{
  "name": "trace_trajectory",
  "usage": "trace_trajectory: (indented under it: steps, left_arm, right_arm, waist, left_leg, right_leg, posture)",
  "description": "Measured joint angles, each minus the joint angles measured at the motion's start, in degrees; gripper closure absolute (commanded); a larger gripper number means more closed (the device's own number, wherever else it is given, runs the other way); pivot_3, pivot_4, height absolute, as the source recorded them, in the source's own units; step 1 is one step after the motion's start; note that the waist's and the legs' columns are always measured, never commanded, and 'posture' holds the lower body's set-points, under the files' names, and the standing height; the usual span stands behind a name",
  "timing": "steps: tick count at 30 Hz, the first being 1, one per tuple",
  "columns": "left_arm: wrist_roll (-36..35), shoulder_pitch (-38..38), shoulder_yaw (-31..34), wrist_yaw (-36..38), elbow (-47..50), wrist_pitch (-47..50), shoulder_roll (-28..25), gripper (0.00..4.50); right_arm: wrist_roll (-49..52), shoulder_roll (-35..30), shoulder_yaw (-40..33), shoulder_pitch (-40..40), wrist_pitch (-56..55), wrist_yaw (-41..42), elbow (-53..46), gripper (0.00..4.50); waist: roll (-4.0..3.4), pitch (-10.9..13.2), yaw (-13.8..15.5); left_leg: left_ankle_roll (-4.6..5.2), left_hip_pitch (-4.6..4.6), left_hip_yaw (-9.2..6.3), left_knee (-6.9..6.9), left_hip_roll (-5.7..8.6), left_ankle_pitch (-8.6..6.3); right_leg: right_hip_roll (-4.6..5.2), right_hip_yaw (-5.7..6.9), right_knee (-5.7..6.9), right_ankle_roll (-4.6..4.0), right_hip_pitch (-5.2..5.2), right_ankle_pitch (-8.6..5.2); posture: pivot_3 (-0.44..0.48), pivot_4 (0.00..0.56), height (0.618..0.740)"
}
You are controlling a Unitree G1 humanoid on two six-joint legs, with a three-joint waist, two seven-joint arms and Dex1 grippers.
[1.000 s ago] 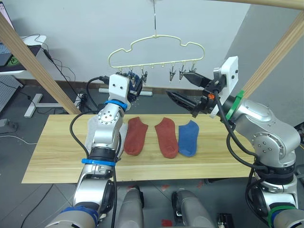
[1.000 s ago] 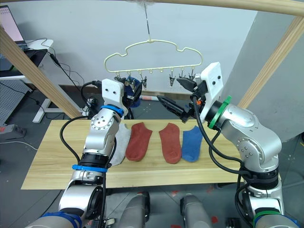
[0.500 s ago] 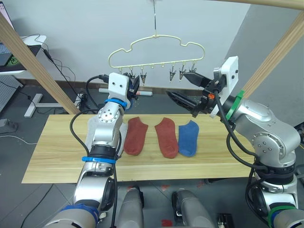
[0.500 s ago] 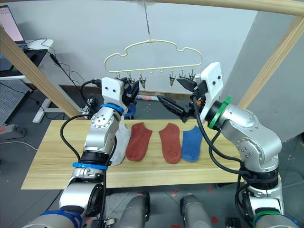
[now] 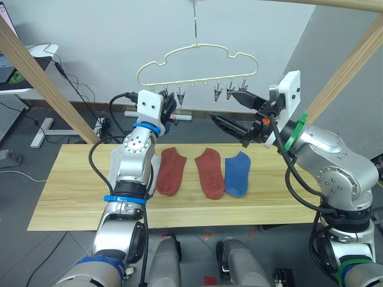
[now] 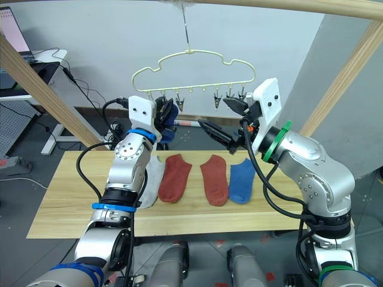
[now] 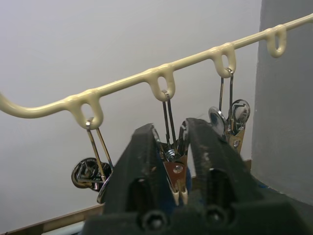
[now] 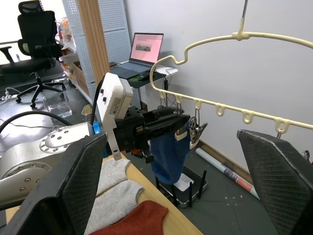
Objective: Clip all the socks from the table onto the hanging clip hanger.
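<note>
My left gripper (image 7: 172, 161) is up at the thin pale-yellow wire clip hanger with the cloud-shaped outline (image 5: 197, 57), and its two black fingers (image 7: 136, 171) are squeezed in narrow around one small metal clip (image 7: 174, 169) on the bottom bar, the second loop along from the hanger's left end. In the right wrist view I can see a dark blue ankle sock (image 8: 170, 152) hanging down at that same clip, right at the left fingertips; I can't tell for sure whether the clip has actually bitten the fabric. The neighbouring clips on either side (image 7: 90, 172) hang free.

My right gripper (image 5: 234, 112) sits near the right end of the hanger bar, a bit below it, with its fingers spread wide and nothing between them.

Down on the long light wooden plank table (image 5: 72, 197) there's a row of socks: two light grey ankle socks (image 8: 113, 188) lying flat, touching each other, mostly tucked behind my left forearm in the head views, then a rust red sock (image 5: 170, 170), a second rust red sock (image 5: 209, 172) next to it with a small gap, and a blue sock (image 5: 237, 174) just beside that one at the right end of the row. The hanger's hook goes up to a thick wooden pole frame (image 5: 36, 66).
</note>
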State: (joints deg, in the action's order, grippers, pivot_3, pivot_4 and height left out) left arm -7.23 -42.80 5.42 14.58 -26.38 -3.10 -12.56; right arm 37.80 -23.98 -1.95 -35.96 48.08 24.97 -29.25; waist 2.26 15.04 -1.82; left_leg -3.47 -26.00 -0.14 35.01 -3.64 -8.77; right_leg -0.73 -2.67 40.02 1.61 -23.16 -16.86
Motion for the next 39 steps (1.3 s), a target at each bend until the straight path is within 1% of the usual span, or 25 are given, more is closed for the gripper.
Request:
trace_trajectory:
  steps: [1, 3, 9, 11, 13, 17, 21, 25, 30, 32, 33, 35, 36, 38, 39]
  left_arm:
    - [0.0, 0.0, 0.0, 0.0, 0.0, 0.0, 0.0, 4.37]
    - [0.0, 0.0, 0.0, 0.0, 0.0, -0.1, 0.0, 4.5]
    - [-0.1, 0.0, 0.0, 0.3, 0.0, 0.1, 0.0, 4.5]
    - [-0.7, -0.1, 0.0, 1.5, 0.5, 1.6, -0.1, 4.5]
    - [-1.7, -0.1, 0.1, 2.7, 1.6, 4.0, -0.7, 4.5]
    - [-5.9, -0.1, 0.7, 6.5, 6.1, 14.1, -3.0, 4.5]
    - [-7.2, 0.2, 0.8, 9.0, 8.8, 19.5, -6.4, 4.5]
    - [-8.0, 1.1, 1.5, 9.8, 11.0, 21.6, -7.3, 4.5]
    - [-8.0, 3.0, 1.6, 8.7, 14.6, 22.3, -6.9, 4.5]
    - [-8.0, 4.0, 1.5, 8.5, 16.0, 22.7, -6.6, 4.5]
    - [-8.0, 4.4, 1.4, 8.5, 16.7, 22.9, -6.6, 4.5]
    - [-7.8, 5.1, 1.1, 8.6, 17.7, 23.0, -6.7, 4.5]
    - [-7.8, 5.1, 1.1, 8.6, 17.9, 23.2, -6.7, 4.5]
    - [-7.8, 5.4, 1.2, 8.5, 18.6, 24.0, -6.9, 4.5]
    - [-7.8, 5.6, 1.2, 8.5, 19.1, 24.2, -6.9, 4.5]
  right_arm:
    - [0.0, 0.0, 0.0, 0.0, 0.0, 0.0, 0.0, 0.0]
    - [0.0, 0.0, 0.0, 0.0, 0.0, 0.0, 0.0, 0.0]
    - [-0.2, -0.2, 0.1, 0.2, 0.0, 0.0, 0.0, 0.0]
    - [-3.6, -4.6, 3.3, 2.5, -0.4, 0.3, 0.1, 0.0]
    - [-8.0, -7.4, 6.4, 5.5, -0.7, 0.2, 2.3, 0.0]
    - [-17.3, -7.5, 14.3, 8.9, -5.0, 0.5, 14.6, 0.0]
    - [-24.8, -5.0, 21.2, 6.9, -10.2, 2.9, 29.9, 0.0]
    - [-31.0, -0.4, 23.6, 3.2, -17.2, 3.7, 46.3, 0.0]
    - [-35.7, 2.3, 23.8, -0.1, -23.6, 4.3, 58.7, 0.0]
    - [-36.9, 3.1, 23.7, -0.3, -25.8, 5.2, 61.5, 0.0]
    - [-37.4, 3.2, 23.7, -0.5, -27.0, 5.6, 62.3, 0.38]
    - [-38.7, 3.3, 23.7, -0.3, -29.3, 7.0, 63.3, 0.91]
    - [-38.9, 3.4, 23.6, 0.1, -29.7, 7.4, 63.3, 1.34]
    - [-38.8, 4.0, 22.9, 1.1, -29.9, 8.2, 63.0, 2.0]
    - [-38.8, 4.2, 22.3, 1.8, -29.9, 8.8, 62.6, 2.41]
  waist:
    - [0.0, 0.0, 0.0]
    - [0.0, 0.0, 0.0]
    - [0.0, 0.0, 0.0]
    - [0.01, 0.0, 0.2]
    - [0.02, 0.0, 0.0]
    - [0.01, 0.0, -0.6]
    - [0.01, 0.0, -1.4]
    - [0.01, 0.0, -1.2]
    - [0.01, 0.0, -0.5]
    - [0.0, -0.1, -0.4]
    - [-0.01, -0.1, -0.4]
    - [-0.02, -0.1, -0.3]
    - [-0.01, -0.1, -0.2]
    - [0.0, -0.2, -0.1]
    - [0.0, -0.2, 0.0]
  left_leg:
    - [0.0, 0.0, 0.0, 0.0, 0.0, 0.0]
    - [0.0, 0.0, 0.0, 0.0, 0.0, 0.0]
    - [0.0, 0.0, 0.0, 0.0, 0.0, 0.0]
    - [0.0, 0.0, 0.0, 0.01, 0.03, 0.0]
    - [0.0, 0.0, 0.03, 0.03, 0.03, 0.0]
    - [0.01, 0.08, 0.03, 0.05, -0.02, 0.04]
    - [-0.02, 0.12, 0.01, 0.05, -0.05, 0.11]
    - [-0.03, 0.11, 0.01, 0.05, -0.02, 0.13]
    - [-0.03, 0.1, 0.01, 0.03, -0.02, 0.13]
    - [-0.03, 0.11, 0.01, 0.02, -0.02, 0.13]
    - [-0.03, 0.13, 0.02, 0.02, -0.03, 0.13]
    - [-0.04, 0.17, 0.0, 0.03, -0.02, 0.13]
    - [-0.04, 0.18, -0.01, 0.04, -0.03, 0.14]
    - [-0.07, 0.21, -0.03, 0.05, -0.02, 0.16]
    - [-0.07, 0.22, -0.03, 0.05, -0.02, 0.16]
  right_leg:
    - [0.0, 0.0, 0.0, 0.0, 0.0, 0.0]
    - [0.0, 0.0, 0.0, 0.0, 0.0, 0.0]
    - [0.0, 0.0, 0.0, -0.01, 0.0, 0.0]
    - [0.02, 0.01, -0.01, -0.01, 0.02, 0.0]
    - [0.02, -0.02, -0.02, -0.01, 0.02, 0.0]
    - [-0.04, -0.04, 0.11, -0.04, 0.01, 0.02]
    - [-0.09, -0.04, 0.16, -0.09, 0.0, 0.05]
    - [-0.06, -0.03, 0.17, -0.1, 0.0, 0.06]
    - [-0.02, -0.02, 0.15, -0.11, 0.0, 0.07]
    - [-0.03, -0.02, 0.16, -0.11, 0.0, 0.07]
    - [-0.03, -0.03, 0.16, -0.11, 0.02, 0.07]
    - [-0.04, -0.02, 0.19, -0.12, 0.05, 0.07]
    - [-0.04, -0.01, 0.22, -0.12, 0.06, 0.08]
    - [-0.04, -0.01, 0.27, -0.12, 0.08, 0.08]
    - [-0.04, -0.02, 0.28, -0.12, 0.09, 0.08]
  posture:
    - [-0.059, 0.21, 0.74]
    - [-0.059, 0.21, 0.74]
    - [-0.06, 0.212, 0.74]
    - [-0.062, 0.213, 0.74]
    - [-0.061, 0.214, 0.74]
    - [-0.048, 0.213, 0.74]
    - [-0.034, 0.213, 0.74]
    - [-0.012, 0.216, 0.74]
    - [-0.003, 0.218, 0.74]
    - [0.013, 0.217, 0.74]
    - [0.013, 0.217, 0.74]
    - [0.025, 0.214, 0.74]
    - [0.025, 0.214, 0.74]
    - [0.029, 0.211, 0.74]
    - [0.032, 0.206, 0.74]
